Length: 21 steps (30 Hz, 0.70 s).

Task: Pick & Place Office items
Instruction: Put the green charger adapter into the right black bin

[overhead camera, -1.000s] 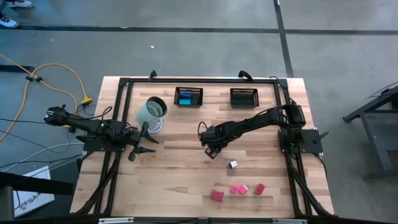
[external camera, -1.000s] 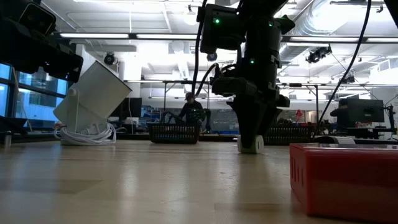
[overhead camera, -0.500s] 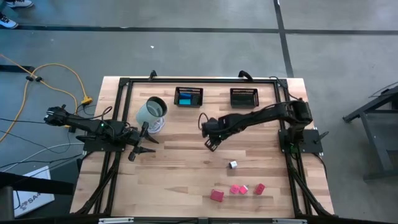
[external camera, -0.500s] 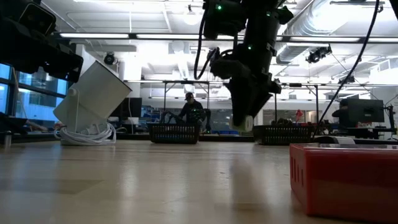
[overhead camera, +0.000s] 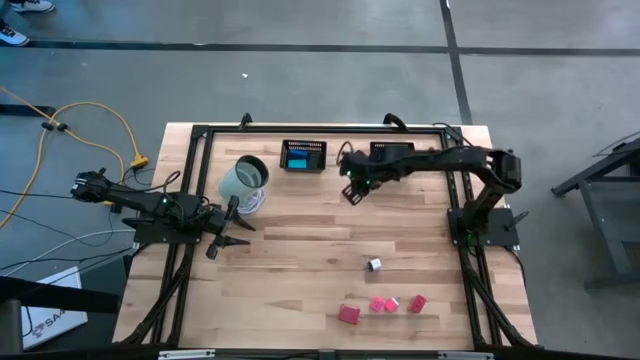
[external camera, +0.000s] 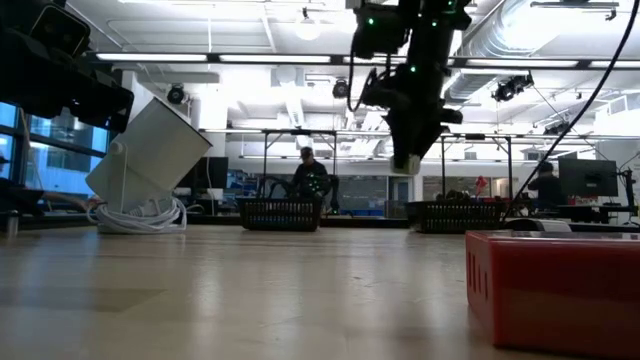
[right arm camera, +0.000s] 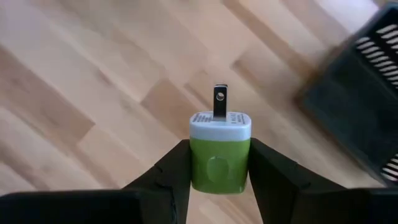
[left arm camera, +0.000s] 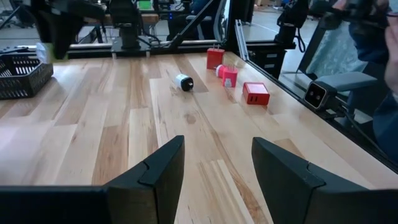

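Note:
My right gripper [overhead camera: 350, 188] hangs above the table near its far edge, between the two black mesh baskets. It is shut on a green charger block [right arm camera: 220, 158] with a white face and metal prongs. In the low view the right gripper [external camera: 405, 165] is well above the wood. A small white-and-black piece [overhead camera: 374, 265] lies on the table, and several pink and red blocks [overhead camera: 381, 304] lie near the near edge. Blue and teal pieces lie in the left basket [overhead camera: 304, 156]. My left gripper [overhead camera: 238, 232] waits open at the table's left side. My right gripper pinches the green charger block by its two opposite green sides [right arm camera: 198, 163] between the two fingers. The fingers [right arm camera: 163, 180] come from above, pointing down. The block is lifted clear, its white face [right arm camera: 220, 125] and prongs [right arm camera: 219, 101] pointing out sideways.
A white cylinder [overhead camera: 243, 180] leans tilted on a coil of white cord close to my left gripper. The right basket [overhead camera: 392, 157] stands by the far edge, its corner [right arm camera: 360, 106] beside the held block. A red block [external camera: 555, 285] is close to the low camera. Bare wood lies mid-table.
My right gripper rose from the table's middle, carrying the green block clear of the wood. It then swung toward the far edge and a little right, up to the baskets. It stayed shut on the block. The pieces on the table did not move.

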Tool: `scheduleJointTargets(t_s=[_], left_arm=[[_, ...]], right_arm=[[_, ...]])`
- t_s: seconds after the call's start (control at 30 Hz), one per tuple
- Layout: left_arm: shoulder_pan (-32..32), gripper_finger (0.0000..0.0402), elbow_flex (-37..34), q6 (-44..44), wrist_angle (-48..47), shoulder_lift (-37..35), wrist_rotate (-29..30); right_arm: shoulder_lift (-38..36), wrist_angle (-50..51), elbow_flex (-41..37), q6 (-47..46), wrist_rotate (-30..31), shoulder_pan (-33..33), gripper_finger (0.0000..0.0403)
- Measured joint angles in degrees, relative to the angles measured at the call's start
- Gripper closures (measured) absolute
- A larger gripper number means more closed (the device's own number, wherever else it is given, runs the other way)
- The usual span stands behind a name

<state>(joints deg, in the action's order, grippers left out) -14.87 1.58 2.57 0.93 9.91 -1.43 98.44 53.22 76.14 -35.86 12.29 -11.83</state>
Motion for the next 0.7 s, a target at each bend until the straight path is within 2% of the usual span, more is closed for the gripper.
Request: scheduleJointTargets(t_s=[0.27, 0.4, 0.57, 0.7], left_arm=[[0.01, 0.0221, -0.02, 0.0, 0.0, -0.01, 0.0], [0.02, 0.0221, 0.0, 0.0, 0.02, -0.02, 0.0], [0.0, 0.0221, 0.0, 0.0, 0.02, -0.02, 0.0], [0.01, 0.0221, 0.0, 0.0, 0.01, -0.02, 0.0]], right_arm=[[-2.66, 2.4, -0.9, 1.68, -0.29, -7.43, 0.0273], [-4.58, -0.21, -5.28, 2.09, -2.28, -11.74, 0.0272], [-8.15, -7.41, -12.58, 2.78, -7.99, -17.25, 0.0272], [-10.3, -10.53, -16.85, 3.15, -9.27, -20.22, 0.0272]])
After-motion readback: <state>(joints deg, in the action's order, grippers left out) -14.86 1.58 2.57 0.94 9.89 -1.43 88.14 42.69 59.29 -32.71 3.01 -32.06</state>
